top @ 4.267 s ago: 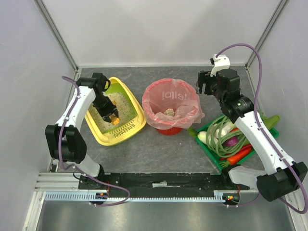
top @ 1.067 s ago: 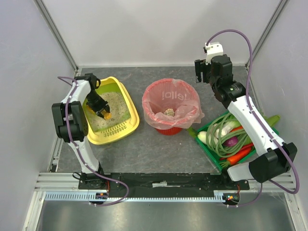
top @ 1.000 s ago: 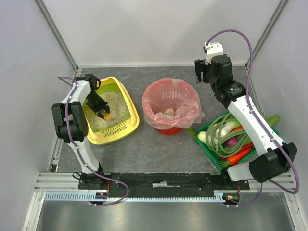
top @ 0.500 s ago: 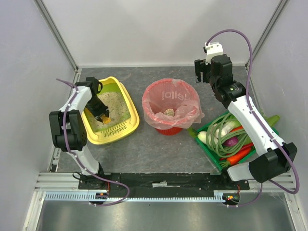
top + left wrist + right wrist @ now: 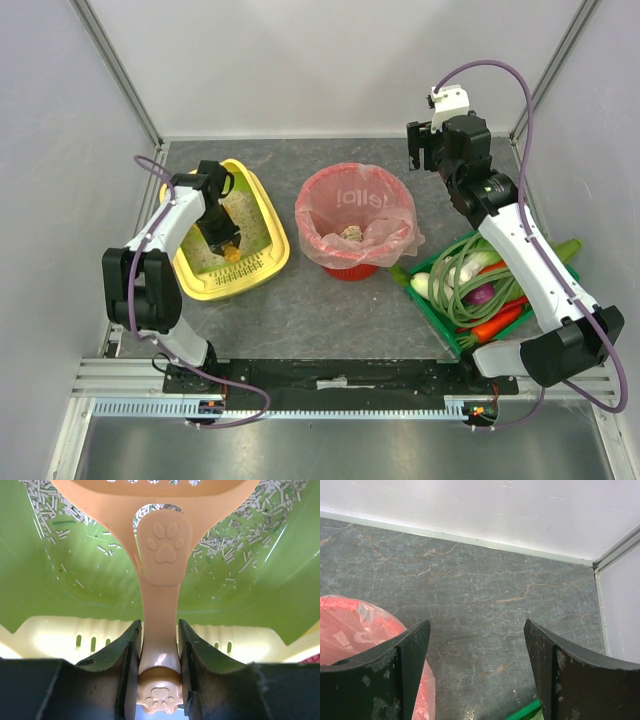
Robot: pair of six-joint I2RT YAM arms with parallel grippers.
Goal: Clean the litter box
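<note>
The yellow litter box [image 5: 262,262] with green inner walls [image 5: 65,580] and pale litter stands at the left. My left gripper [image 5: 226,243] is inside it, shut on the handle of an orange litter scoop [image 5: 159,605]; the scoop's slotted blade [image 5: 150,500] points into the litter. The yellow slotted rim [image 5: 90,640] shows in the left wrist view. My right gripper [image 5: 420,165] is open and empty, held high behind the red bin; in its wrist view [image 5: 477,670] only grey table lies between the fingers.
A round red bin with a pink bag [image 5: 355,225] holds a clump of litter at the table's middle; its edge shows in the right wrist view [image 5: 350,630]. A green tray of vegetables [image 5: 485,290] sits at the right. White walls enclose the table.
My left gripper with the scoop has come lower in the litter box. The right arm has barely shifted.
</note>
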